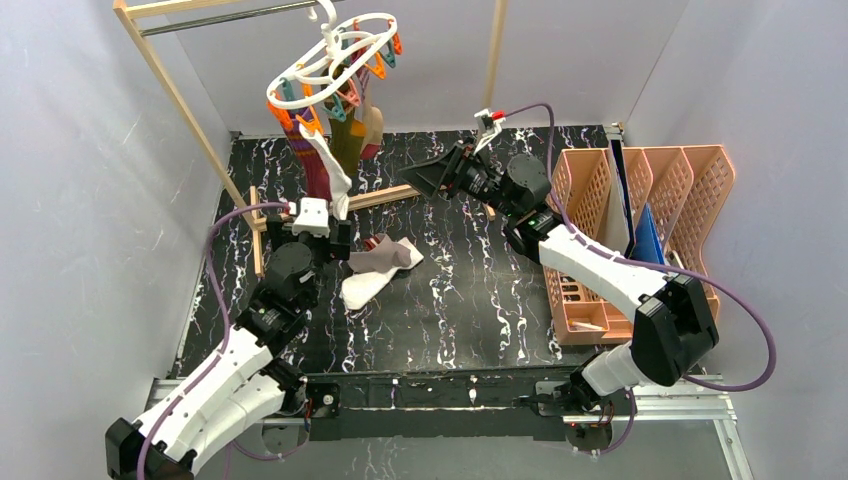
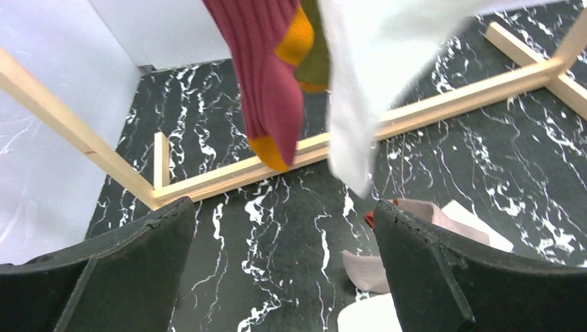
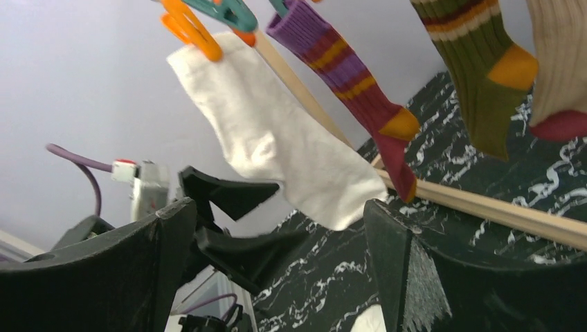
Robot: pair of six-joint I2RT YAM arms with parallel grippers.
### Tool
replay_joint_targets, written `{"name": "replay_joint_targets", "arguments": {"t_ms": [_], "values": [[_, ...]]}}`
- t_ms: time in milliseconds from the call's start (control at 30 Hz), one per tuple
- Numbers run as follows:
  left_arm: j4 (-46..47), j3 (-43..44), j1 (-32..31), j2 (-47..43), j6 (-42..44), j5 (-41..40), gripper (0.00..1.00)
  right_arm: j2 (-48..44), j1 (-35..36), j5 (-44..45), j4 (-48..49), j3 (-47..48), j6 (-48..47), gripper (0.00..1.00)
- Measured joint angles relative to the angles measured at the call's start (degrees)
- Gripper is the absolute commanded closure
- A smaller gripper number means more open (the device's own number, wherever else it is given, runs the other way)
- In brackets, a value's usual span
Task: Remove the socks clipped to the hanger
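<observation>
**Both grippers spread wide beneath the hanger, socks on the pegs**

The hanger (image 1: 335,55) hangs tilted from the wooden rack (image 1: 178,92) at the far left of the table (image 1: 470,310), close to the back wall. In my right wrist view I count four socks on it. There is a white sock (image 3: 277,152), a purple-and-maroon striped sock (image 3: 353,83), an olive sock (image 3: 484,69) and a tan sock (image 3: 561,62) with a red toe. An orange peg (image 3: 187,24) bites the white sock's cuff.

My left gripper (image 2: 284,207) sits just under the hanging toes, its fingers spread wide and gripping nothing. The tips of the maroon and white socks dangle above the gap. My right gripper (image 1: 420,178) points left at the same cluster from the far middle of the table, likewise splayed and holding nothing.

For room, the left wall runs close beside my left arm, and the rack's slanted upright stands between the two. The rack's base rail (image 1: 400,195) lies flat on the marble under the socks, near both grippers. Two loose socks (image 1: 380,265) lie touching each other just right of the left gripper. Beyond them a broad stretch of bare marble runs towards the right side.

A peach file rack (image 1: 690,170) with upright compartments stands against the right wall, and a blue sheet (image 1: 648,238) stands in one of them. Beside it is a peach lattice basket (image 1: 578,185), partly hidden by my right arm. It holds something pale that I cannot make out.
</observation>
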Motion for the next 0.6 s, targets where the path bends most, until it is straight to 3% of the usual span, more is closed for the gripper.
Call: {"name": "replay_joint_targets", "arguments": {"t_ms": [200, 400, 500, 567, 600], "values": [[6.84, -1.18, 0.04, 1.07, 2.10, -2.25, 0.02, -0.46, -0.02, -0.04, -2.08, -2.21, -0.44, 0.02], [17.38, 0.96, 0.04, 15.96, 4.09, -1.99, 0.02, -0.68, -0.22, -0.24, -2.21, -2.25, -0.55, 0.02], [21.11, 2.78, 0.11, 22.80, 4.98, -1.49, 0.24, -1.11, -0.31, -0.28, -2.29, -2.25, -0.66, 0.02], [22.91, 4.70, 0.15, 26.21, 5.40, -0.87, 0.51, -1.49, -0.33, -0.33, -2.32, -2.25, -0.70, 0.02], [23.54, 5.49, 0.17, 27.17, 5.27, -0.68, 0.60, -1.55, -0.35, -0.37, -2.32, -2.25, -0.72, 0.02]]}}
